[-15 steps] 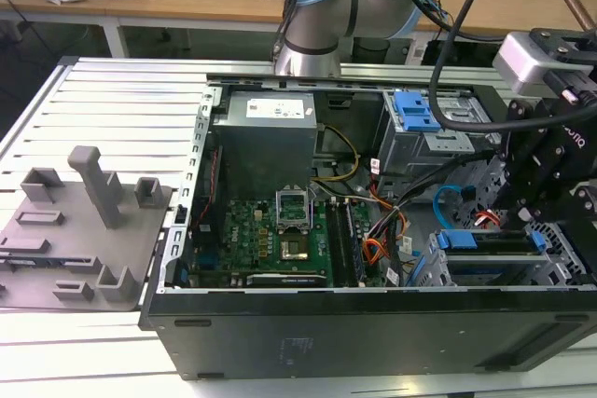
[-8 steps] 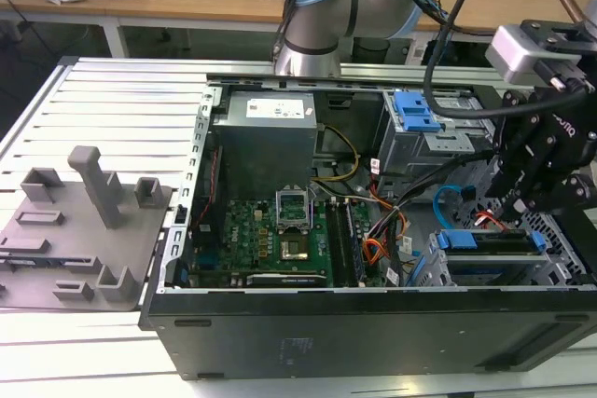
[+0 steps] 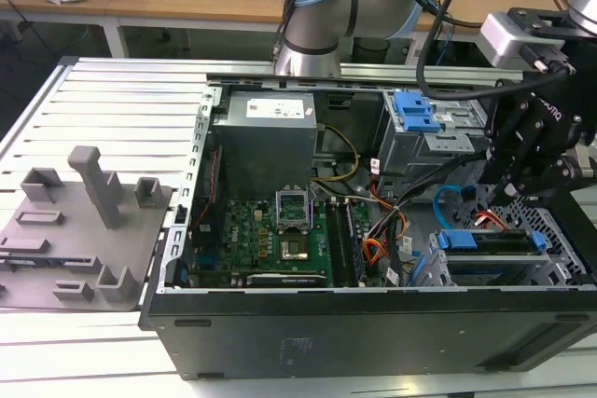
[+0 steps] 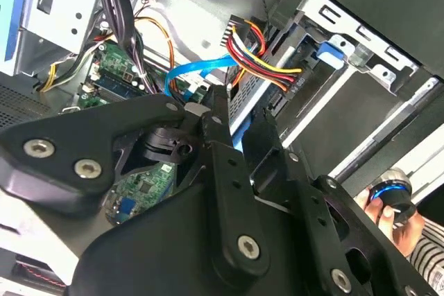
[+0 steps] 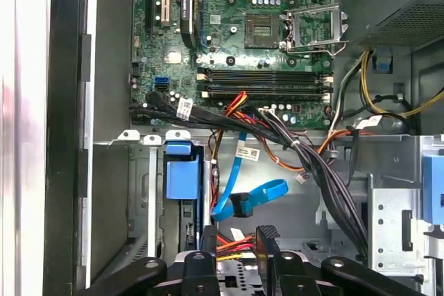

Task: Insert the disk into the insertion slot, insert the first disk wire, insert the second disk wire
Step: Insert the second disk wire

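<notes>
Green motherboard (image 5: 236,32), light-blue flat cable loop (image 5: 253,197), gripper (image 5: 239,240) beside red-yellow wires (image 5: 232,242)

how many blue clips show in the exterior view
3: one blue clip on the tall grey cage at the case's rear, two on the disk in the insertion slot below the hand. Others may be hidden.

Green motherboard (image 3: 270,230), grey power supply (image 3: 266,132), grey fixture plate (image 3: 70,230)

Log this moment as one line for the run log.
gripper: over drive bay, beside red-and-yellow wire bundle | disk: seated in insertion slot | second disk wire: loose loop
</notes>
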Controlling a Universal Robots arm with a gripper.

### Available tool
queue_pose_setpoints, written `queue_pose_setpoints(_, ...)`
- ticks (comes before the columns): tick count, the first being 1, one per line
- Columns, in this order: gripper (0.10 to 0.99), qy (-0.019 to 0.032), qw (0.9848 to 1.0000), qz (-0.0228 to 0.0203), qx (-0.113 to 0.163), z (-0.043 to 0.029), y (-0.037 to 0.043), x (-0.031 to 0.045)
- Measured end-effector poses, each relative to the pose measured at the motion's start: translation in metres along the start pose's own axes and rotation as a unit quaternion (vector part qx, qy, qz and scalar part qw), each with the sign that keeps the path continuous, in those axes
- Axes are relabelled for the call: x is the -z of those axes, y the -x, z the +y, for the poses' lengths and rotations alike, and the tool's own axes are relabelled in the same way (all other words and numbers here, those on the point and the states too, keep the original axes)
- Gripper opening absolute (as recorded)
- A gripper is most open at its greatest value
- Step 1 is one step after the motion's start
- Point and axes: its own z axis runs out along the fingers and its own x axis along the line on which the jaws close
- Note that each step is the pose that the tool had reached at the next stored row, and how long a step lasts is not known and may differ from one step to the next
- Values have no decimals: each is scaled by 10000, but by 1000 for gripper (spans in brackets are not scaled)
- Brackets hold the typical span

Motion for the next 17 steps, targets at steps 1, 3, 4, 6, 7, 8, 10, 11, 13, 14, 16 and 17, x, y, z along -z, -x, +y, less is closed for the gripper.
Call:
queue_pose_setpoints(1,361,0,10000,-1,0,0,2,0)
queue_pose_setpoints(3,361,0,10000,2,47,0,21,-7)
queue_pose_setpoints(4,361,0,9999,4,106,0,26,-10)
queue_pose_setpoints(6,361,0,9996,12,272,0,27,-15)
queue_pose_setpoints(7,361,0,9992,17,389,0,27,-18)
queue_pose_setpoints(8,361,0,9989,23,476,0,30,-19)
queue_pose_setpoints(10,361,-1,9986,25,535,23,81,-26)
queue_pose_setpoints(11,361,-9,9986,34,534,77,84,-30)
queue_pose_setpoints(13,361,-23,9986,73,532,143,83,-34)
queue_pose_setpoints(14,361,-33,9985,105,531,184,82,-36)
queue_pose_setpoints(16,361,-36,9985,135,533,249,81,-48)
queue_pose_setpoints(17,361,-36,9984,142,538,262,80,-51)
